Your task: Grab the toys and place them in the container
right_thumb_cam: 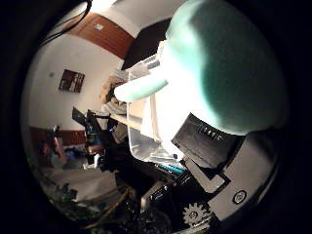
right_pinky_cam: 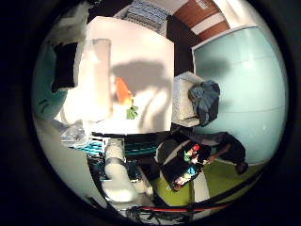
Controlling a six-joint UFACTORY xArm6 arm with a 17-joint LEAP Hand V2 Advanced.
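Note:
An orange carrot toy (right_pinky_cam: 123, 92) with green leaves (right_pinky_cam: 132, 112) lies on the white table (right_pinky_cam: 146, 52), far below the palm. A clear plastic container (right_thumb_cam: 140, 139) stands on the table beside the carrot. My right hand (right_thumb_cam: 229, 68) hangs high above the table, a teal toy (right_thumb_cam: 141, 87) reaching into the thumb side view. The fingers hold this large teal toy. The arm's white link (right_pinky_cam: 117, 174) shows under the table's near edge.
A white chair (right_pinky_cam: 183, 101) with dark clothing draped on it stands at the table's side. A black bag (right_pinky_cam: 186, 165) with colourful items sits on the green floor. A pale teal partition (right_pinky_cam: 240, 89) rises beyond the chair.

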